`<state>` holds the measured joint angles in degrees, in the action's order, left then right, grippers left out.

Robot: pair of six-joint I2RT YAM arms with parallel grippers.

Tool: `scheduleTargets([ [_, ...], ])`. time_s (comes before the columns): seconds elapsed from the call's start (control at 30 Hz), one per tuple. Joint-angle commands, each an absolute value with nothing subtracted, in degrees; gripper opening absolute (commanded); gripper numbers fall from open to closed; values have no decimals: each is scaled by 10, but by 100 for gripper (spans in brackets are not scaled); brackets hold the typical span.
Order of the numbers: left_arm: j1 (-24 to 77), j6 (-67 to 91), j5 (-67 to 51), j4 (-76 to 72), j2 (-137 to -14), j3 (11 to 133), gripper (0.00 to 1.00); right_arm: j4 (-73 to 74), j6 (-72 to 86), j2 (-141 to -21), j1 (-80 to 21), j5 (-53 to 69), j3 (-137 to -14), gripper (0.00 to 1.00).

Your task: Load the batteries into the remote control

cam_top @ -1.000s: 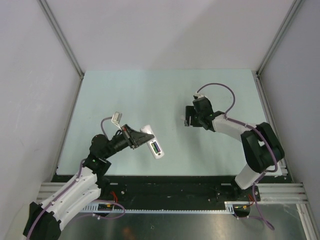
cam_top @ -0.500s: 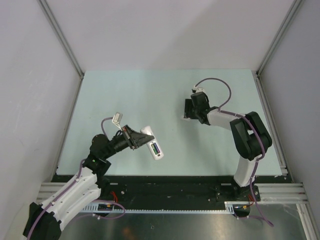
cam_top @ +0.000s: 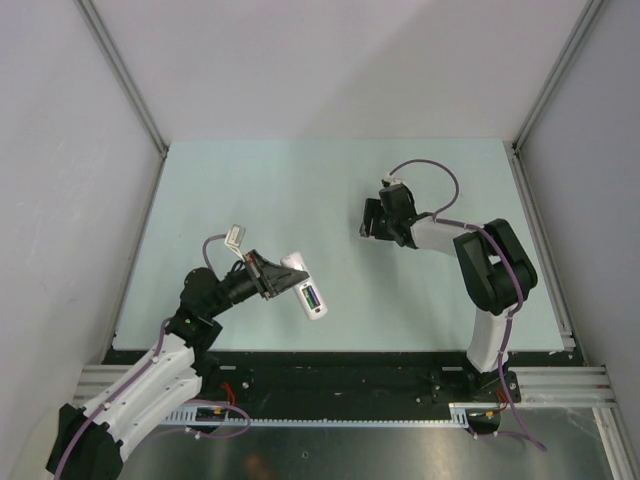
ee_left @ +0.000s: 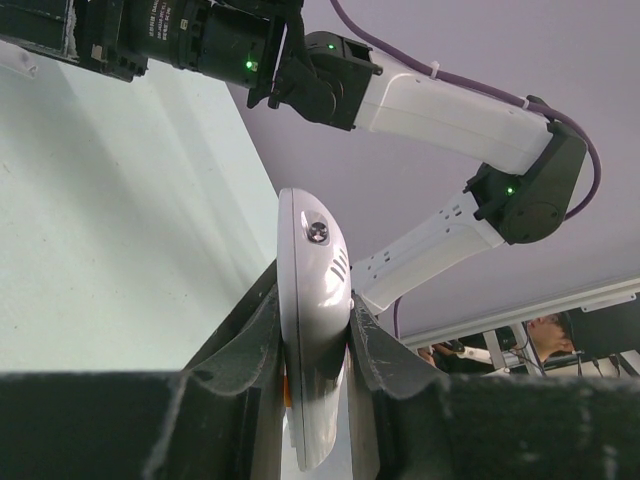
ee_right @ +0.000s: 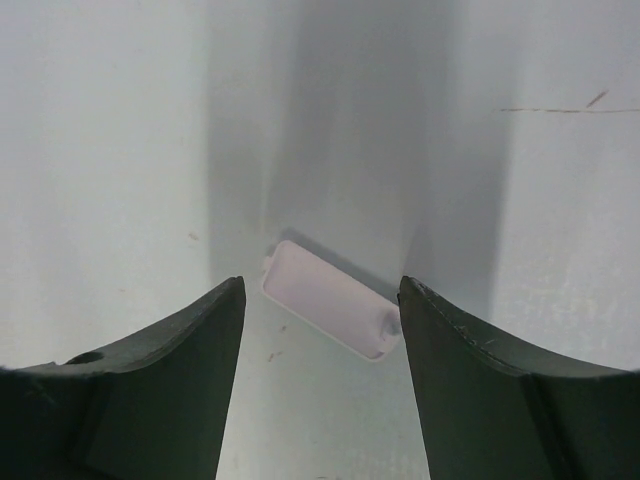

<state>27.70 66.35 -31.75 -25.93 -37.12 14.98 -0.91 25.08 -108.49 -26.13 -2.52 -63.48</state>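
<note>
Two batteries (cam_top: 314,297), we noted, showed as purple and green in the recess of the remote control (cam_top: 308,288), which the left end effector (cam_top: 285,278) clamped above the worktop (cam_top: 300,190). Well right of the remote, the right end effector (ee_right: 320,290) spread wide over a small white cover (ee_right: 328,312).

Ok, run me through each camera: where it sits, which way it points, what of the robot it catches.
Top external: above and behind the robot, looking down on the table; both arms show, left pincer clamping the remote control, right pincer over mid-table.
Left wrist: looks along its fingers, across at the right arm.
Right wrist: looks down between its open fingers at a small white piece on the table.
Shared: top and left wrist both show the remote control and the right arm.
</note>
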Motion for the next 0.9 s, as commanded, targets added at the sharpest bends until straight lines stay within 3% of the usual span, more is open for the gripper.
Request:
scheduleTargets([
  [0.0,272,653,-327,-279,-369,152,0,20,292,-1094,-282,20,-648,67],
  [0.47,272,651,-325,-279,-365,153,0,62,283,-1038,-338,-67,-648,69],
  [0.87,272,646,-317,-279,-363,149,0,83,269,-1084,-382,-129,-684,66],
])
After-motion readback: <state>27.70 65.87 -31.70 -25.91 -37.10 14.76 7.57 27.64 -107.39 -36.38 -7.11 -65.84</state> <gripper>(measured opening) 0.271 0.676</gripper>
